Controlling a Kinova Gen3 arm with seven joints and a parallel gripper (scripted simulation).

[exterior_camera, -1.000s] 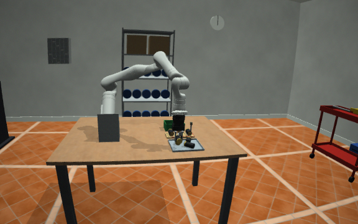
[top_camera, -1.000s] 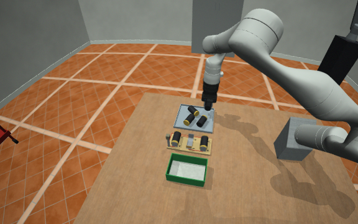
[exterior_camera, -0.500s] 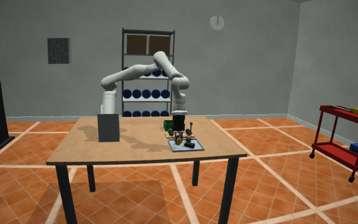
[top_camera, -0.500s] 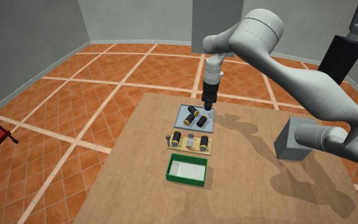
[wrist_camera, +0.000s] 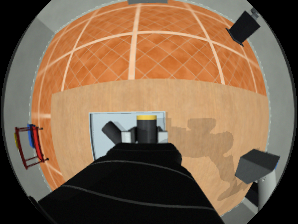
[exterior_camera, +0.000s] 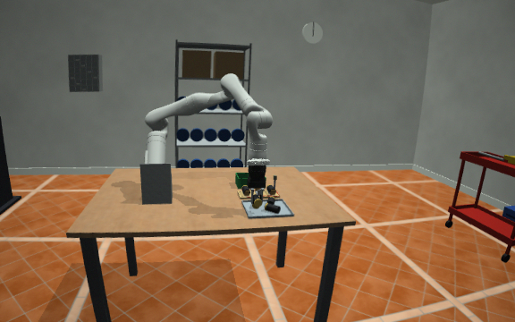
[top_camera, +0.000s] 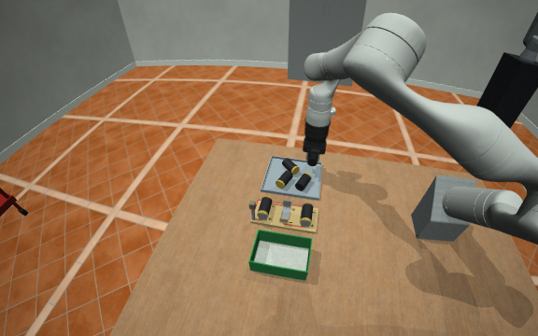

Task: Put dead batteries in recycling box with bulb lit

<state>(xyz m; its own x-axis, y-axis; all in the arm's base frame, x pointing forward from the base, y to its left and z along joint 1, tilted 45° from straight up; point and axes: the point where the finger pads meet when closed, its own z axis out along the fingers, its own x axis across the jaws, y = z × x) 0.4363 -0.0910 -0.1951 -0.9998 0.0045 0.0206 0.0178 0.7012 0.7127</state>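
Note:
A grey-blue tray [top_camera: 292,179] lies at the far side of the table with three black, yellow-capped batteries [top_camera: 290,166] [top_camera: 284,178] [top_camera: 304,181] lying on it. My gripper [top_camera: 313,161] points straight down over the tray's far right corner and is shut on a fourth battery [wrist_camera: 147,128], whose yellow end shows in the wrist view. The tan battery holder [top_camera: 285,215] sits in front of the tray with one battery at its left end [top_camera: 264,207] and one at its right end [top_camera: 306,214]. The green recycling box [top_camera: 280,254] stands upright nearest the camera, with nothing visible inside.
A grey block [top_camera: 437,215] at the arm's base stands on the table's right side. A red cart [exterior_camera: 499,197] stands on the floor away from the table. A shelf unit [exterior_camera: 213,105] stands behind the table.

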